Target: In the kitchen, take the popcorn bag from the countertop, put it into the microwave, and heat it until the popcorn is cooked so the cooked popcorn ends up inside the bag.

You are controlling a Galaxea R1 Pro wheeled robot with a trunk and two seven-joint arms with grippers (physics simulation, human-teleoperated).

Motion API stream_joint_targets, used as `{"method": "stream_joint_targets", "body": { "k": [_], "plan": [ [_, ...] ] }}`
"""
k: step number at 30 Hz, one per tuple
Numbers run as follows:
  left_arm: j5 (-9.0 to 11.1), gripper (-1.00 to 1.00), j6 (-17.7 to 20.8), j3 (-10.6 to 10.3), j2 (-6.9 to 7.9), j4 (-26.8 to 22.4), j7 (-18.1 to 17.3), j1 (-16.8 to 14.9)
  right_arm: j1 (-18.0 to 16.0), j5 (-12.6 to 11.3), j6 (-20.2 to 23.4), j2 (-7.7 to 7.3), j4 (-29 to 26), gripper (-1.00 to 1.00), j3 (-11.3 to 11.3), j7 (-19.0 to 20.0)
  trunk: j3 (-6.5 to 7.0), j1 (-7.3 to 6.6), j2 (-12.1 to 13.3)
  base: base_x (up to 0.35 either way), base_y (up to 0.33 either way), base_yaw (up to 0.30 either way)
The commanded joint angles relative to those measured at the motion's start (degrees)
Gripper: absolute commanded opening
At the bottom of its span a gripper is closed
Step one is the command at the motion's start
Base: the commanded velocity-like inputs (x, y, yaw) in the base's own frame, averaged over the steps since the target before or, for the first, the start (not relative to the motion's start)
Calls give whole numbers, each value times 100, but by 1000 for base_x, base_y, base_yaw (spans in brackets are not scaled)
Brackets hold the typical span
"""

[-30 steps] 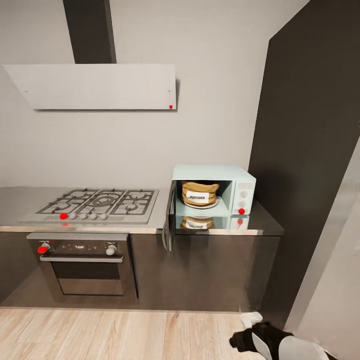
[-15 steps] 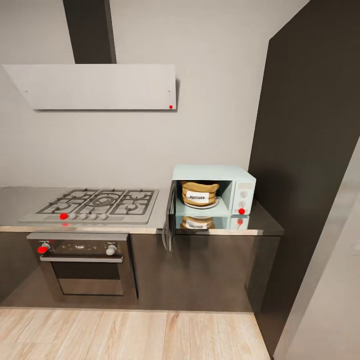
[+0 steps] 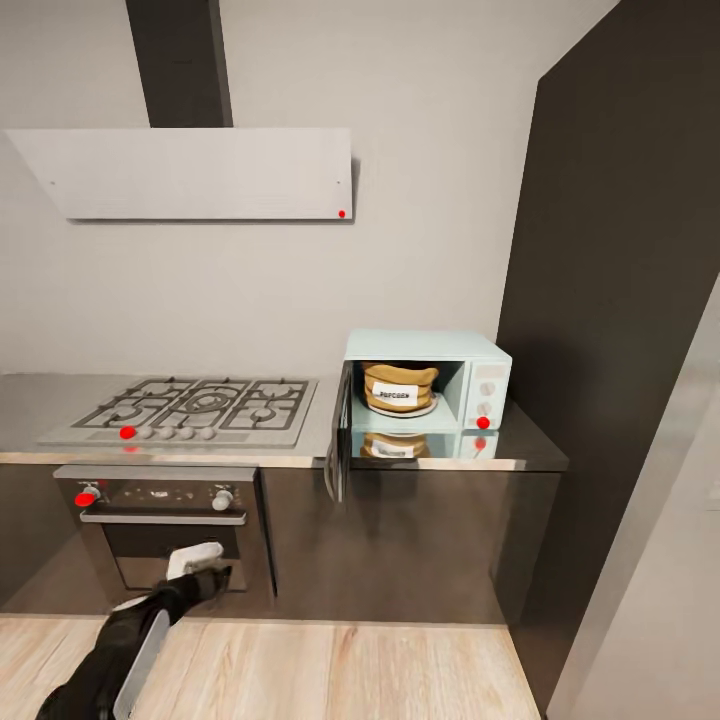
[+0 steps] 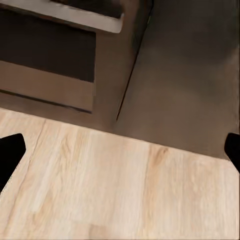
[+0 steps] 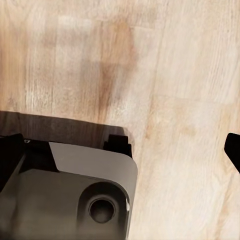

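Observation:
The pale blue microwave (image 3: 478, 372) stands on the grey countertop (image 3: 520, 450) with its dark door (image 3: 340, 432) swung open to the left. Inside it the tan popcorn bag (image 3: 399, 386) sits upright on the turntable, its white label facing me. Loose popcorn is not visible. My left gripper (image 3: 205, 567) is low in front of the oven, far below and left of the microwave. It is open in the left wrist view (image 4: 120, 155), holding nothing. My right gripper (image 5: 120, 150) is open too, pointing down at the floor.
A gas hob (image 3: 195, 405) lies left of the microwave, with a black-and-steel oven (image 3: 165, 525) under it and a hood (image 3: 200, 170) above. A tall dark cabinet (image 3: 620, 350) walls off the right. Pale wood floor (image 3: 350, 670) lies before the cabinets. My own base (image 5: 65, 195) is below the right gripper.
The right arm, seen at the lower right a second ago, dropped out of the head view. The left arm has now risen into view at the lower left.

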Motion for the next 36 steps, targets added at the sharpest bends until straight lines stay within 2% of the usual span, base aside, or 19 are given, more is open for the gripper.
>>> {"method": "stream_joint_targets", "body": {
  "k": [1,3,4,6,8,9,11,14,25,30,32,34,36],
  "plan": [
    [34,100,164,-15,-14,-145,-35,-158,-3,47,16,-4,6,100,-48,9,-8,0,-5,0,0,0],
    [38,100,264,-160,-20,-506,-317,-296,-5,47,22,-9,6,100,-48,25,-8,0,-5,0,0,0],
    [38,100,296,-368,-17,-736,-590,-329,-5,47,27,-8,6,100,-49,30,-8,0,-5,0,0,0],
    [-18,100,319,-1088,-68,-1085,-880,-356,-6,41,44,-9,6,100,-55,22,-8,0,-5,0,0,0],
    [-56,100,311,-1401,-109,-1242,-925,-361,-6,39,45,-10,6,100,-56,18,-8,0,-5,0,0,0],
    [-62,100,298,-1484,-118,-1317,-940,-362,-6,39,38,-11,6,100,-56,24,-8,0,-5,0,0,0],
    [-74,100,274,-1545,-130,-1340,-951,-363,-5,39,20,-9,6,100,-50,20,-8,0,-5,30,0,0],
    [-50,100,251,-1507,-133,-1207,-951,-363,-6,46,-27,-4,6,100,-48,13,-8,0,-5,288,0,0],
    [-65,100,232,-1506,-119,-1198,-983,-363,-6,47,-26,-4,6,100,-48,8,-8,0,-5,314,0,0],
    [-43,100,232,-1580,-140,-1233,-1081,-363,-6,47,-31,-4,6,100,-44,9,-8,0,-5,64,0,0],
    [-42,100,216,-1713,-144,-1239,-1319,-363,-6,47,-32,-2,6,100,-41,12,-8,0,-5,7,0,0],
    [-56,100,117,-1907,-146,-1244,-1731,-363,-6,47,-33,2,6,100,-39,12,-8,0,-5,2,0,0],
    [-63,100,16,-1975,-146,-1240,-1883,-363,-6,47,-28,-1,6,100,-45,18,-8,0,-5,0,0,0]
  ]
}}
